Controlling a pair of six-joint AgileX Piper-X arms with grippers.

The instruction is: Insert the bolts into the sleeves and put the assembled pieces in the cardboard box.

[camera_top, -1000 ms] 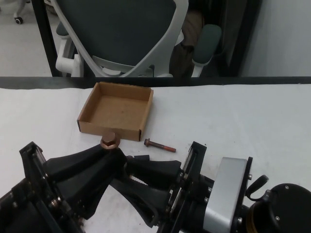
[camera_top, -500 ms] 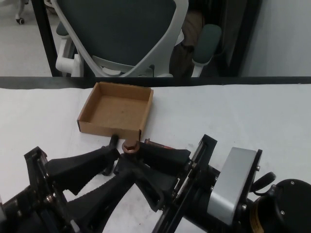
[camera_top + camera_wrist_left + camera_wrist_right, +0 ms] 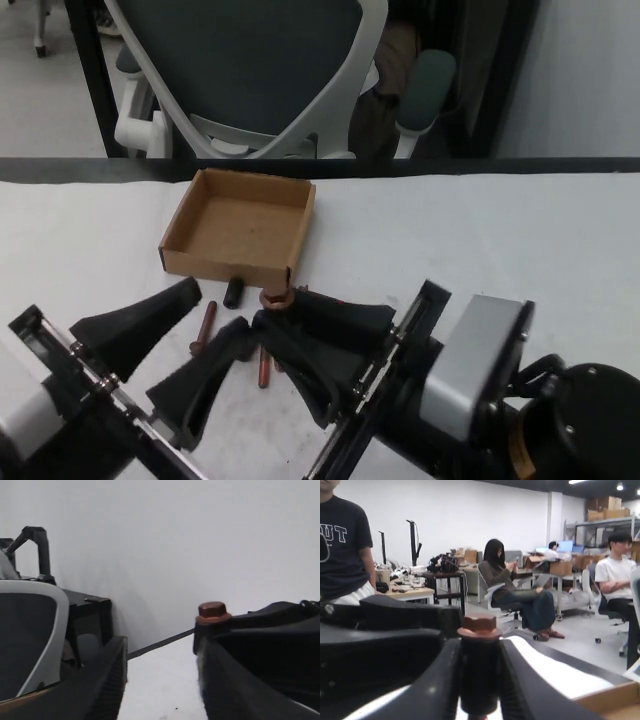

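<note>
The right gripper (image 3: 479,672) is clamped on a bolt (image 3: 479,624). The bolt stands upright with its copper head just above the fingers. Its shaft looks dark, and I cannot tell whether that is a sleeve. The left gripper (image 3: 215,308) is wide open and holds nothing.

A second ago both grippers crowded around that copper head. The left one has since let go and backed off to the left, uncovering two loose bolts (image 3: 207,325) and a black sleeve (image 3: 232,292) on the table. The piece now hangs from the right arm alone, near the cardboard box (image 3: 225,265), so dropping it in looks like the next step.
</note>
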